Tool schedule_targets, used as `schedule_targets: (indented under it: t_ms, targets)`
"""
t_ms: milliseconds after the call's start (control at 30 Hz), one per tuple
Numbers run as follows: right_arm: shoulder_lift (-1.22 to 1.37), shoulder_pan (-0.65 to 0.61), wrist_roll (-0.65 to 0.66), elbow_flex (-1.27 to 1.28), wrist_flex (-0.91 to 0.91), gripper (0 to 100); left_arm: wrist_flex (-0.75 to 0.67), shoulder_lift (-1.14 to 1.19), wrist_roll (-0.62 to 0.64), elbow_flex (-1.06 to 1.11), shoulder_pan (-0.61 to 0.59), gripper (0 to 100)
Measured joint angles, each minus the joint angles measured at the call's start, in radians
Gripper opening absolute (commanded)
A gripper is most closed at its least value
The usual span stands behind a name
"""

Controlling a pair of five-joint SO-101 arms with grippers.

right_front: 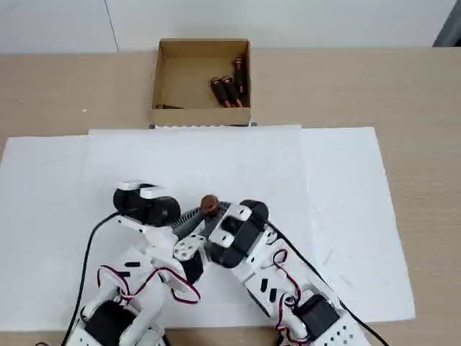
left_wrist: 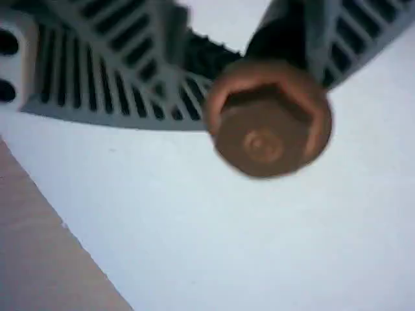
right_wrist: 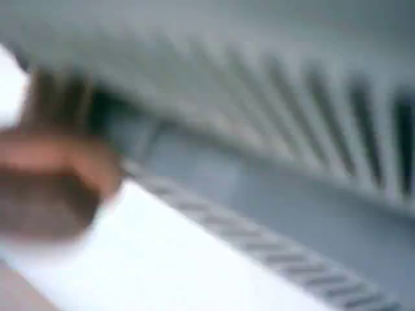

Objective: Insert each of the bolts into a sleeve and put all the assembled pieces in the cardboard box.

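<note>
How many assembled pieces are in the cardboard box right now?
4 pieces, one partly hidden at the near wall on the left, three in the box's right half: two side by side, the third behind them by the right wall. The near wall could hide more. Another bolt sits between the arms' jaws.

Light wooden table (right_front: 65, 86), white sheet (right_front: 346, 216).

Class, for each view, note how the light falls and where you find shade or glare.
High view: soft, even light; the white sheet is bright without glare, and the cardboard box is shaded inside along its front wall. Left wrist view: the bolt head is evenly lit, no glare. Right wrist view: the bolt looks darker on one side.
</note>
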Motion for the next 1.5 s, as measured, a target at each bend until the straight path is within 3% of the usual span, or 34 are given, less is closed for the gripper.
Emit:
schedule_targets:
  t_ms: [467, 633, 800, 1200, 1367, 1500]
  targets:
    - [-0.002, -0.002, -0.002, 0.0, -0.003, 0.3, 0.012, 0.002, -0.16, -0.173, -0.127, 20]
    - [-0.002, 0.002, -0.002, 0.0, 0.002, 0.3, 0.012, 0.002, -0.187, -0.183, -0.189, 3]
    - [-0.002, 0.089, -0.002, 0.0, 0.049, 0.3, 0.012, 0.002, -0.313, -0.176, -0.301, 0]
    - [-0.002, 0.302, -0.002, -0.002, 0.117, 0.3, -0.023, 0.002, -0.525, 0.069, -0.582, 1]
    - [-0.002, 0.387, -0.002, -0.017, 0.127, 0.3, -0.034, 0.002, -0.546, 0.155, -0.605, 1]
    - [-0.002, 0.451, -0.023, -0.071, 0.241, 0.3, -0.034, 0.002, -0.548, 0.187, -0.605, 1]
